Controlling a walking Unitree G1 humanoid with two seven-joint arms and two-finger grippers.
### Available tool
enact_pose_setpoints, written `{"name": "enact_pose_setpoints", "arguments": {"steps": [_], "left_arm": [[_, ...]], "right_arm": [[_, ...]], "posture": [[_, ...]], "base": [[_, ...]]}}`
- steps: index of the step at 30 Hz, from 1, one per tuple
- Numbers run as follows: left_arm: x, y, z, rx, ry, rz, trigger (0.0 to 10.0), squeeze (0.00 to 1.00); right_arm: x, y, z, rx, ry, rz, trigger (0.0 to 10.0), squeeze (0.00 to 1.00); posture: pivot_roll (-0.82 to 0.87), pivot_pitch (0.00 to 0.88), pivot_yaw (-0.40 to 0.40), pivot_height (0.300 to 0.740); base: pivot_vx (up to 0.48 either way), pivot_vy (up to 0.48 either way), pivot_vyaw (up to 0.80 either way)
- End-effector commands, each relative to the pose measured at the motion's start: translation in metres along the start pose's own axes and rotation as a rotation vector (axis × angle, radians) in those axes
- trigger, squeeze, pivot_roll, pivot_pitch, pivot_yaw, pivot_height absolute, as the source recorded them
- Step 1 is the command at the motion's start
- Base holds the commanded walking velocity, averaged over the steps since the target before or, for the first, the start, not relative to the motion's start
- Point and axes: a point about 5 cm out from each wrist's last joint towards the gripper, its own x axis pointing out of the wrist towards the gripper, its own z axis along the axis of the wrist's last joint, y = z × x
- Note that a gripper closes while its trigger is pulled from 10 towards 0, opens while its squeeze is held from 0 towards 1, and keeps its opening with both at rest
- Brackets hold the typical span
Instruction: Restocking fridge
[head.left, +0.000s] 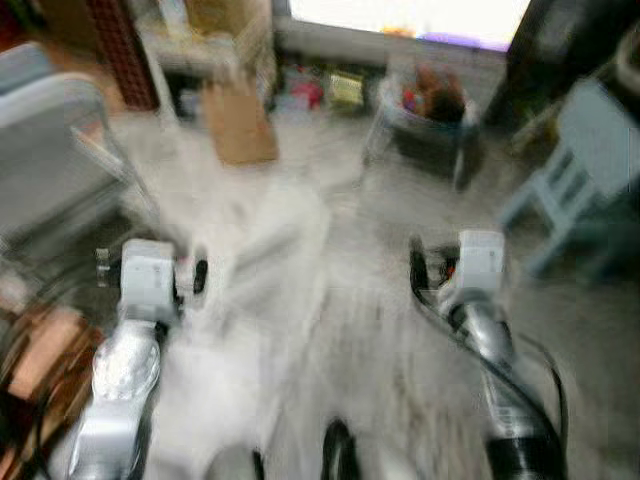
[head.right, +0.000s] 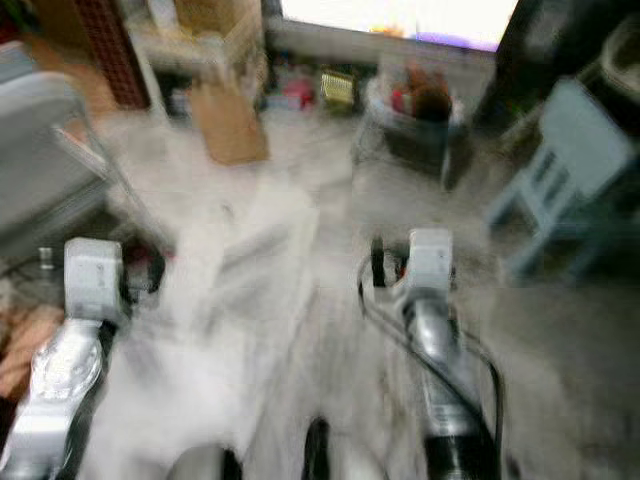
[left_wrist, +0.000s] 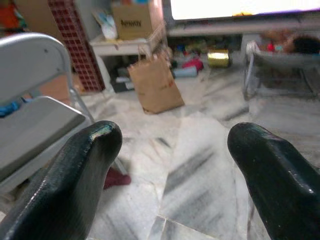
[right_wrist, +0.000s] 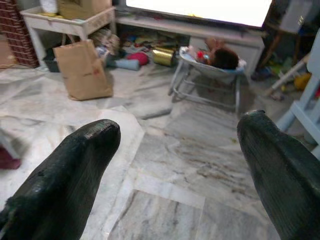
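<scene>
No fridge or groceries can be made out; the head views are blurred. My left arm (head.left: 148, 280) and right arm (head.left: 472, 265) reach forward over a marble floor (head.left: 330, 300). In the left wrist view my left gripper (left_wrist: 172, 145) is open, with nothing between its black fingers (left_wrist: 85, 165). My right gripper (right_wrist: 177, 135) is also open and holds nothing, its fingers (right_wrist: 75, 160) spread wide above the floor tiles.
A brown paper bag (head.left: 238, 125) stands on the floor ahead left. A grey folding chair (head.left: 50, 150) is close on the left and a pale blue chair (head.left: 580, 170) on the right. A baby bouncer (right_wrist: 212, 60) sits ahead right, below a bright screen (head.left: 410, 15).
</scene>
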Motion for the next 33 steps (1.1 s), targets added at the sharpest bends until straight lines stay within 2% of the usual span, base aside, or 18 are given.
{"name": "enact_pose_setpoints", "arguments": {"steps": [1, 11, 16, 25, 29, 33], "left_arm": [[-0.002, -0.001, -0.002, -0.006, 0.011, 0.013, 10.0, 0.0], [-0.006, -0.003, -0.008, -0.008, 0.026, 0.02, 10.0, 0.0], [-0.007, -0.005, -0.008, 0.002, 0.023, 0.005, 10.0, 0.0], [-0.004, 0.0, -0.008, 0.017, 0.025, 0.007, 10.0, 0.0], [0.0, 0.0, -0.001, 0.023, -0.021, 0.003, 10.0, 0.0], [-0.002, 0.005, -0.002, 0.042, -0.01, 0.03, 10.0, 0.0]], "right_arm": [[0.001, -0.002, 0.0, -0.003, 0.007, 0.004, 10.0, 0.0], [-0.002, -0.004, -0.003, 0.003, 0.019, -0.007, 10.0, 0.0], [0.004, -0.003, 0.0, -0.002, 0.009, 0.001, 10.0, 0.0], [0.007, -0.008, -0.001, -0.002, 0.016, -0.025, 10.0, 0.0], [0.009, -0.008, 0.0, 0.001, 0.013, -0.027, 10.0, 0.0], [0.01, -0.006, 0.004, 0.001, 0.002, -0.022, 10.0, 0.0]], "posture": [[0.12, 0.111, -0.064, 0.74], [0.12, 0.112, -0.062, 0.74], [0.13, 0.11, -0.062, 0.74], [0.13, 0.111, -0.054, 0.74], [0.14, 0.123, -0.05, 0.74], [0.15, 0.137, -0.037, 0.74]], "base": [[-0.319, 0.285, 0.0], [-0.282, 0.389, 0.0], [-0.265, 0.404, 0.0], [-0.25, 0.413, 0.0], [0.0, 0.442, 0.0], [0.0, 0.472, 0.0]]}}
